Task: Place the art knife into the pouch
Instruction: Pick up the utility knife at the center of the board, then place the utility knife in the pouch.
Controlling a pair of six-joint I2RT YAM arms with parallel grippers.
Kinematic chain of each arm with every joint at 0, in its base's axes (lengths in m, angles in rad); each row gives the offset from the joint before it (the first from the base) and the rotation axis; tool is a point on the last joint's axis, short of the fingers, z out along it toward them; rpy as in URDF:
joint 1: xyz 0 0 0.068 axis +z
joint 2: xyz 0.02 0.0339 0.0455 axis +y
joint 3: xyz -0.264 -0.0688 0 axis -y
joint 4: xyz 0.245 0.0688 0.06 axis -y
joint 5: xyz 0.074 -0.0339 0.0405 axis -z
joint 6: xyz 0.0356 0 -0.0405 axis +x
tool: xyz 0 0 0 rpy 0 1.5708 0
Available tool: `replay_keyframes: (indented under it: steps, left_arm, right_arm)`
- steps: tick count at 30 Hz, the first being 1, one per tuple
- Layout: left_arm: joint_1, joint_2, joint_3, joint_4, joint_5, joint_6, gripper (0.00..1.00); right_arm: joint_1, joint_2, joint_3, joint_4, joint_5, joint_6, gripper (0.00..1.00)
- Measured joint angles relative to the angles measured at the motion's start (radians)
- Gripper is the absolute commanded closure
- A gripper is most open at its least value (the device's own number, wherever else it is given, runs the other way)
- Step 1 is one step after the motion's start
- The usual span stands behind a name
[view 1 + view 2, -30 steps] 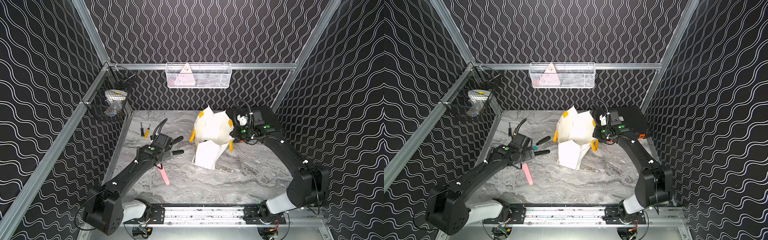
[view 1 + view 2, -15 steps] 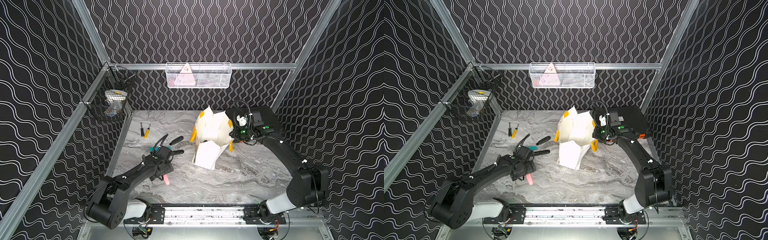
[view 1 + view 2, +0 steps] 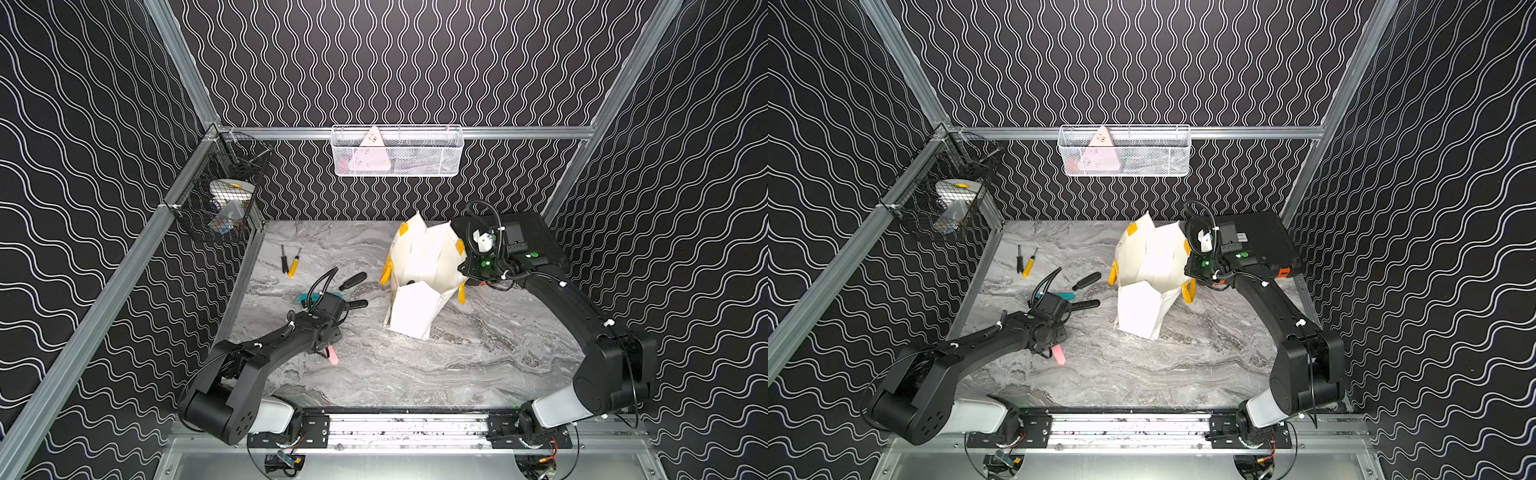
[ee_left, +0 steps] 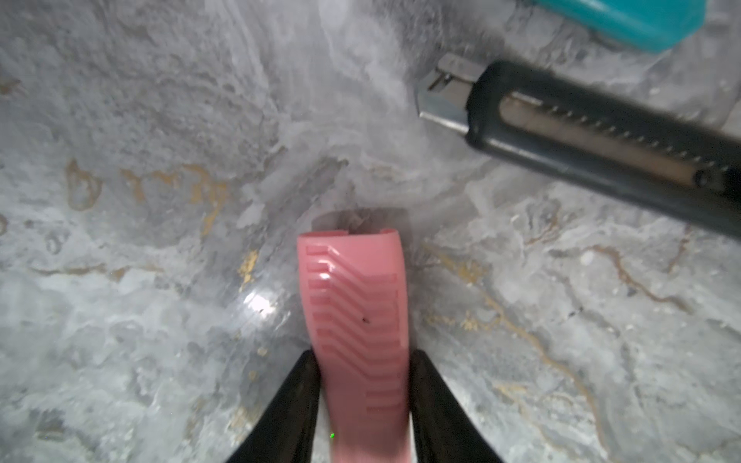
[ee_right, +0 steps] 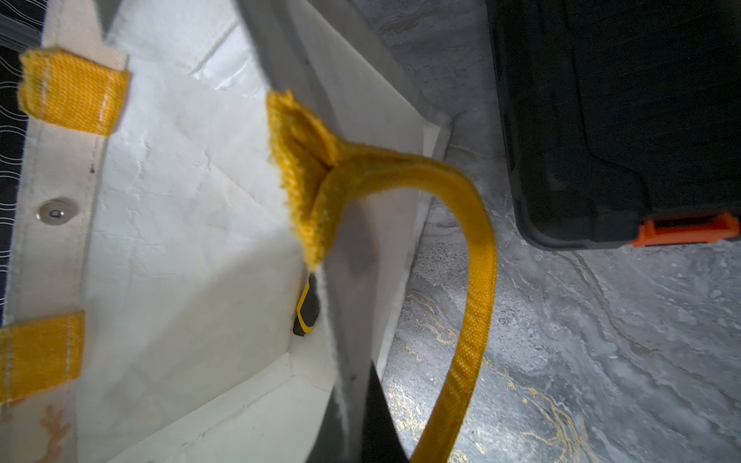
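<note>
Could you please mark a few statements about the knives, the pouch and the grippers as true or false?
The left gripper straddles the pink art knife on the table. True.
The pouch lies flat and closed. False: it stands open, with the right gripper gripping its rim.
A black utility knife lies near the pink art knife. True.
The black case sits on the left arm's side of the pouch. False: it sits on the right arm's side.

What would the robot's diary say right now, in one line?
left gripper: closing on pink art knife, on table | right gripper: shut on pouch rim | pouch: open
</note>
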Motion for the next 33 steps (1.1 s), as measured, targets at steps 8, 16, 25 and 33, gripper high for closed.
replay_keyframes:
  steps: [8,16,25,33]
  left_arm:
    - [0.002,0.029,0.068,0.003,0.040,0.031,0.62]
    - [-0.001,-0.013,0.252,-0.057,0.076,0.086,0.62]
    - [-0.050,0.006,0.523,-0.126,0.029,0.163,0.63]
    - [-0.113,0.048,0.760,-0.184,-0.053,0.228,0.63]
  right_arm:
    - [0.000,0.000,0.000,0.003,-0.003,0.000,1.00]
    - [0.002,0.000,0.000,0.003,-0.007,0.000,1.00]
    - [0.008,0.004,0.006,0.003,-0.008,0.000,1.00]
    - [0.019,0.015,0.018,0.003,-0.007,0.000,1.00]
